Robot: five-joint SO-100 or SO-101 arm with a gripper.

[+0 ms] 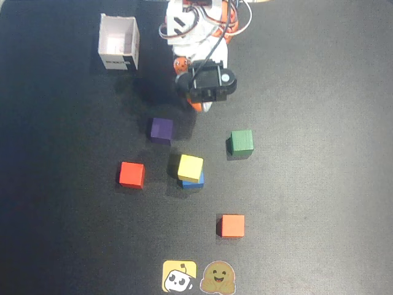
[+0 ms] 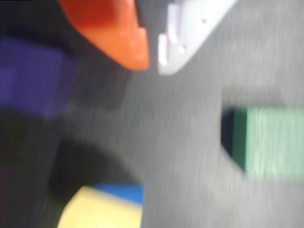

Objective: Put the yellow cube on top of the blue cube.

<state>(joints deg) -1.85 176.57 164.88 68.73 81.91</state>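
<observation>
On the dark counter (image 1: 319, 203) in the overhead view, the yellow cube (image 1: 190, 166) sits slightly askew atop the blue cube (image 1: 193, 180). In the blurred wrist view, the gripper (image 2: 153, 59) hangs empty, tips nearly together.

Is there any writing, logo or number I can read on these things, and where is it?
No text can be read.
Small white open-topped box: dark label strip on its front, too small and blurred.
Flat yellow sticker: a white cartoon face, no words.
Brown smiling-face sticker: no words.
Coloured cubes: no markings visible.
</observation>
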